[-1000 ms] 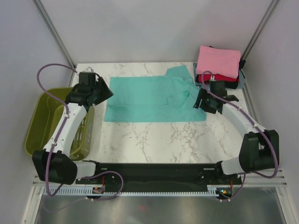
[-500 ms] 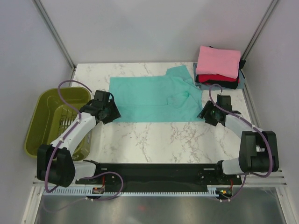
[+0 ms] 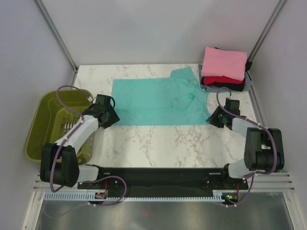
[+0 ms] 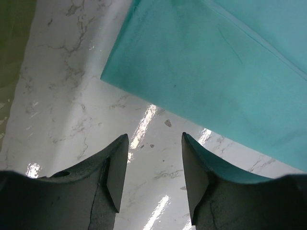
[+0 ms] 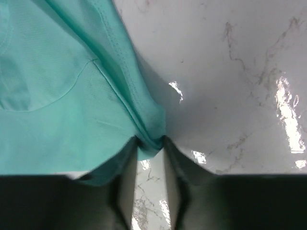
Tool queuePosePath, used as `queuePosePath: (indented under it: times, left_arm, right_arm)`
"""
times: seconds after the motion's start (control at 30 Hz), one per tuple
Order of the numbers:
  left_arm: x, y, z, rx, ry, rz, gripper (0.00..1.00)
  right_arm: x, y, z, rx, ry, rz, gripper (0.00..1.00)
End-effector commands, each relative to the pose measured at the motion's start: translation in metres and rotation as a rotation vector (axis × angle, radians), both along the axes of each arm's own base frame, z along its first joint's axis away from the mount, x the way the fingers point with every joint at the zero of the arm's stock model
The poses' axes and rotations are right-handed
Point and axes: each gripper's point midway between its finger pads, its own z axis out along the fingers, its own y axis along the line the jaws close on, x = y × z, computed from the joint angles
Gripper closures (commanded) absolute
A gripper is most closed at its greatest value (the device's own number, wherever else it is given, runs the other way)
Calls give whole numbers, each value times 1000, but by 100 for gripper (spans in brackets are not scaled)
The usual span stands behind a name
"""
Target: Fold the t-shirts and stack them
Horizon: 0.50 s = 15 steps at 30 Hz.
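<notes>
The teal t-shirt [image 3: 153,103] lies spread flat across the middle of the marble table. My left gripper [image 3: 114,120] is low at its near-left corner. In the left wrist view this gripper [image 4: 154,136] is open and empty over bare marble, with the shirt's corner [image 4: 216,62] just ahead. My right gripper [image 3: 212,118] is at the near-right corner. In the right wrist view it [image 5: 151,139] pinches a bunched fold of the teal hem [image 5: 57,86]. A folded stack stands at the back right: pink [image 3: 224,62] on top, red [image 3: 220,80] below, black and grey-blue [image 3: 247,84] edges under it.
An olive-green plastic basket [image 3: 43,120] hangs off the table's left edge, close beside my left arm. The table [image 3: 158,143] is white marble, with grey walls and frame posts behind and at both sides.
My left gripper has swung from the shirt's far-left edge down to its near-left corner. My right gripper has moved toward me to the near-right corner and closed on the hem.
</notes>
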Motion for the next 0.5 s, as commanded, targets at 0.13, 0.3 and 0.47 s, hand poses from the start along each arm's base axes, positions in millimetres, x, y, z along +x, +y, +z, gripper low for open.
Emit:
queuePosePath:
  times: [0.13,0.3,0.47]
  left_arm:
    - [8,24,-1,83,-49,132,47]
    - [2,37,-14,138,-22,181,46]
    - [7,42,-29,164,-6,220,44]
  right_arm:
    - [-6,2,-3,23,3,17,100]
    - [-7,-4,6,1,-21,-7,100]
    - [-8,1,2,25,-6,17,100]
